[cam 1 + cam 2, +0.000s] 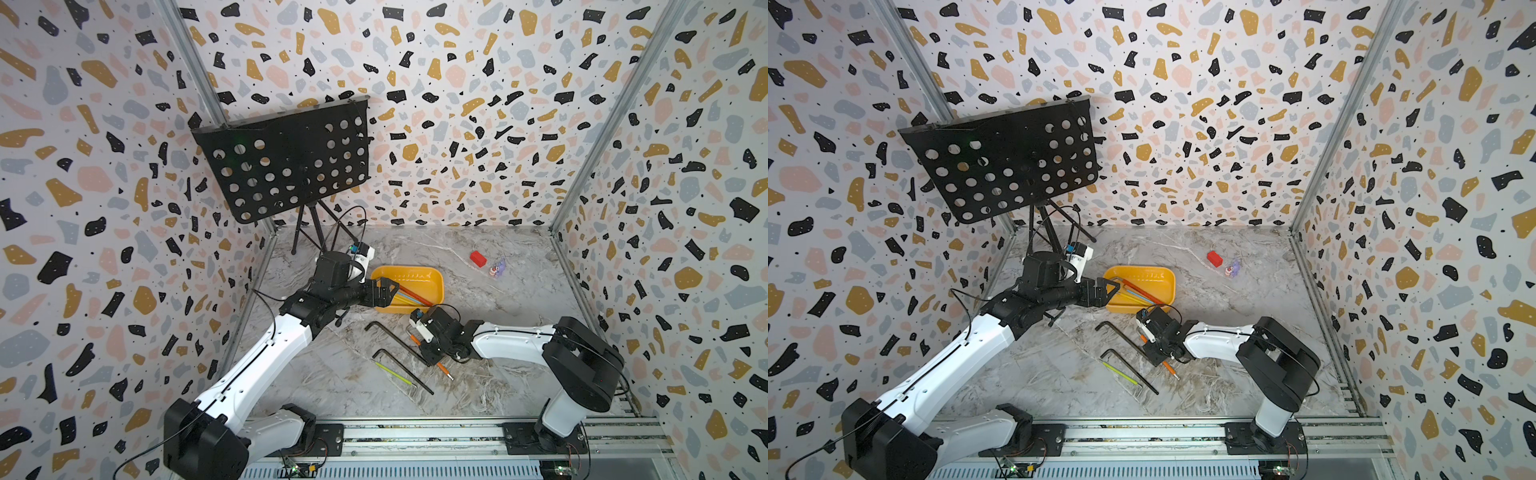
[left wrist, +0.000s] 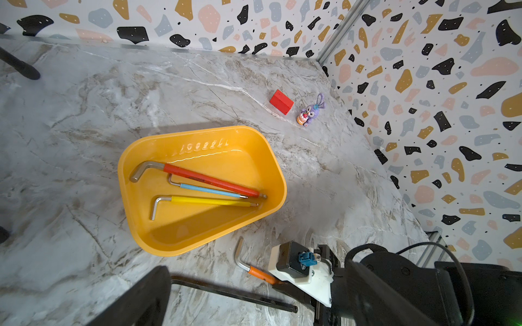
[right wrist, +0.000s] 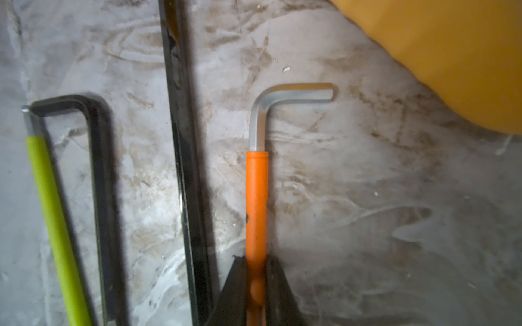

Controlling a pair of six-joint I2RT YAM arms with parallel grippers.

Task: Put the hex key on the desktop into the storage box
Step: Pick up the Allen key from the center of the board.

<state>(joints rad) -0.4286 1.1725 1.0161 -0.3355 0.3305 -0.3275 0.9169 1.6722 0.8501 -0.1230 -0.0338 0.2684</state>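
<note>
The right claw (image 3: 256, 264) is pinched narrow on the orange key (image 3: 256, 197), which lies on the counter (image 1: 498, 332) near its middle, just in front of the box (image 2: 231, 163). The left claw (image 1: 390, 291) hangs wide over the box's left end. A red key (image 2: 211, 180), blue key (image 2: 209, 189) and yellow key (image 2: 209, 201) lie in the box; two black keys (image 1: 390, 338) and a green key (image 1: 392, 372) lie left of the orange key

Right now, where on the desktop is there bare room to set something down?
Bare: the far strip between storage box and back wall, left of the red block; also the right side, between toy rabbit and right arm. Crowded: between box and rail, four hex keys lie close together.
</note>
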